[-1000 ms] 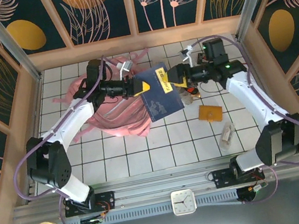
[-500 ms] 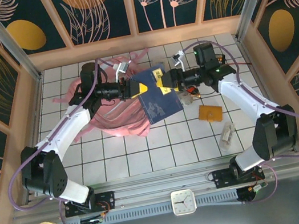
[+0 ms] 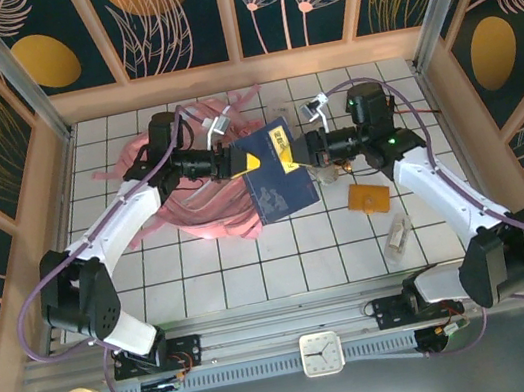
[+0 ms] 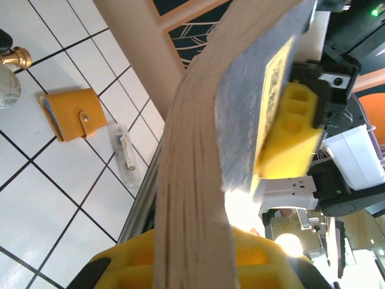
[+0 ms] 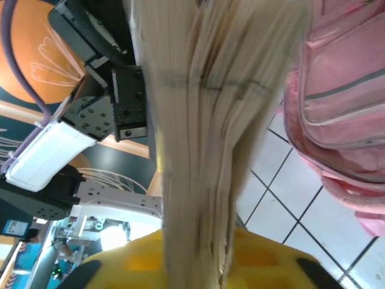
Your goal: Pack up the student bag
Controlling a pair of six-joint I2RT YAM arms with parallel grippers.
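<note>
A dark blue book (image 3: pixel 276 175) with a yellow label hangs tilted above the table, held from both sides. My left gripper (image 3: pixel 239 160) is shut on its left edge, and the page edges (image 4: pixel 189 180) run up between the yellow jaws. My right gripper (image 3: pixel 303 149) is shut on its right edge, with the page block (image 5: pixel 198 150) between its jaws. The pink student bag (image 3: pixel 204 201) lies crumpled on the tiles under and left of the book, its pink fabric with a grey strip (image 5: pixel 340 114) showing at the right of the right wrist view.
An orange wallet (image 3: pixel 368 199) lies right of the book, also seen as the orange wallet (image 4: pixel 71 114). A clear wrapped item (image 3: pixel 397 235) lies nearer the front. A small globe on a brass stand (image 3: pixel 331 170) sits under the right gripper. Wooden walls ring the tiled table.
The book has barely moved between both grippers. The right arm's elbow has swung outward and its wrist has moved a little toward the front.
</note>
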